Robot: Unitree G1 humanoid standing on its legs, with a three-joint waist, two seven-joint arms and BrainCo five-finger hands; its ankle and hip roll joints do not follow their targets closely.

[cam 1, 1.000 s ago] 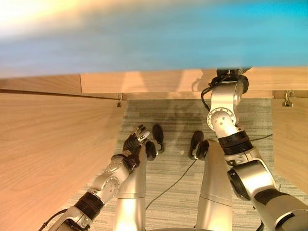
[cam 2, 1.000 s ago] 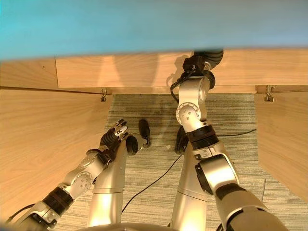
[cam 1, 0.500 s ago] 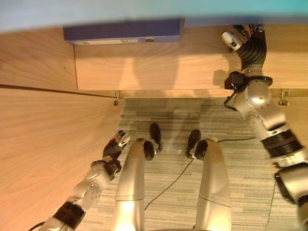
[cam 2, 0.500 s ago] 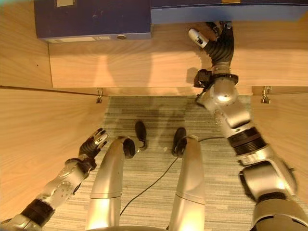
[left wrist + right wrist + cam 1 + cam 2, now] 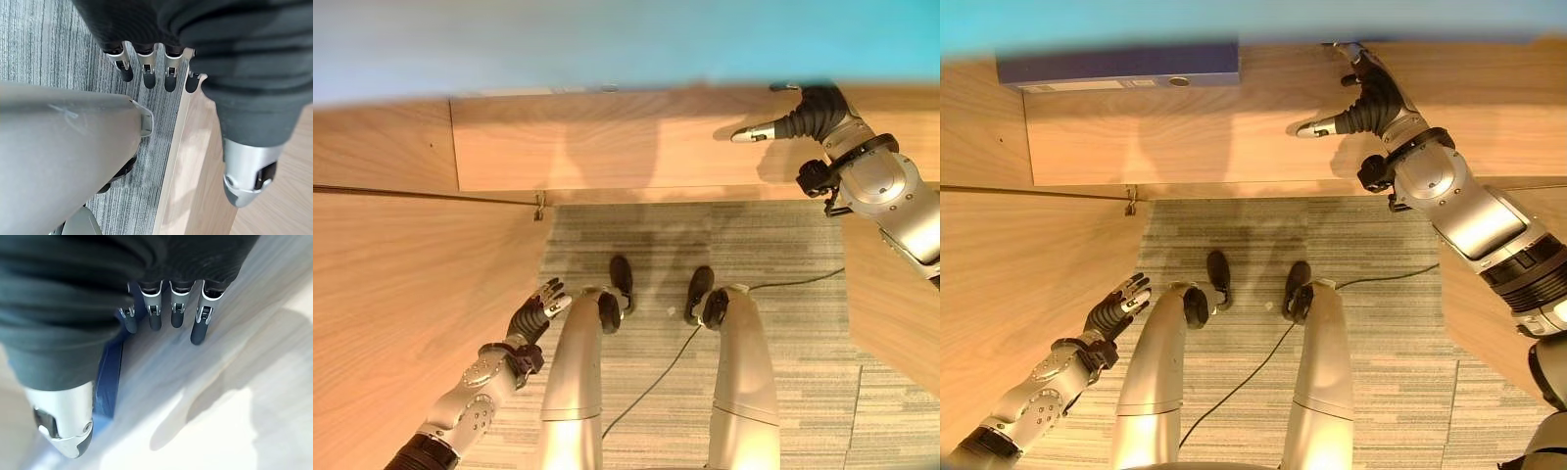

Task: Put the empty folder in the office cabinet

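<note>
- While the blue folder (image 5: 1116, 70) lies flat on the wooden cabinet shelf (image 5: 1234, 137), at its far left part, nothing is held by either robot hand.
- The right robot hand (image 5: 1363, 98) is seen over the right part of the shelf, its fingers straight and spread and its thumb stretched toward the folder, well apart from it.
- In the right wrist view the straight fingers (image 5: 201, 325) are shown above the wood, with a blue edge of the folder (image 5: 106, 382) beyond them.
- The left robot hand (image 5: 1114, 309) is held low beside the open cabinet door (image 5: 1018, 284), over the grey striped carpet (image 5: 1381, 333), fingers relaxed and apart.
</note>
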